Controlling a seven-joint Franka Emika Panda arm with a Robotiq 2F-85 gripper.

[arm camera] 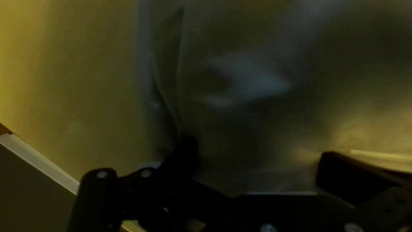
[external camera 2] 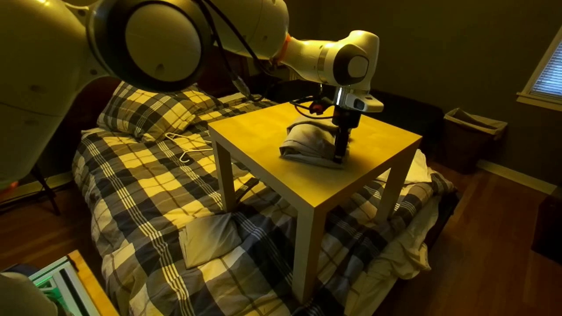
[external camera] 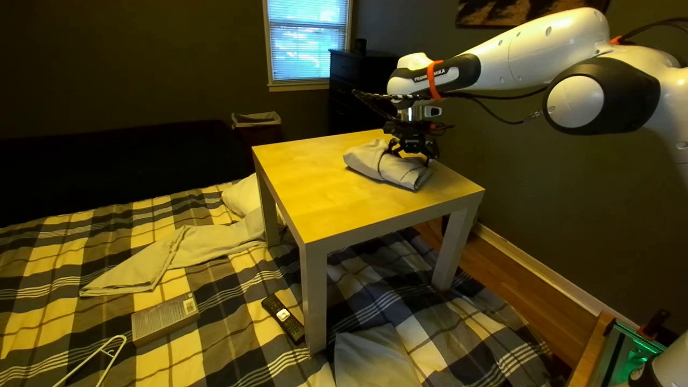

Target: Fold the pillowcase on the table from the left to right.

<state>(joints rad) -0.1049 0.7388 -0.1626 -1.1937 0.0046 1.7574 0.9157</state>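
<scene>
While the small square counter [external camera: 322, 188] (smooth yellow-tan wooden top, blocky white legs) stands on a bed [external camera: 226, 301] with plaid covers, the room around it is dim: dark walls [external camera: 134, 64], window [external camera: 307, 40] with blinds, dark dresser [external camera: 349, 91], wood floor [external camera 2: 496, 219]. Pillowcase [external camera: 398, 171] sits on the counter, toward the rear right of the top in an exterior view; plain, pale grey-beige, soft, folded over itself into a lumpy, round-edged bundle. Hand [external camera: 411, 154] is released, fingers spread wide at the fabric; tip contact unclear. On the bed: slim black remote [external camera: 284, 318], flat grey box [external camera: 164, 319], creased cream cloth [external camera: 209, 244].
</scene>
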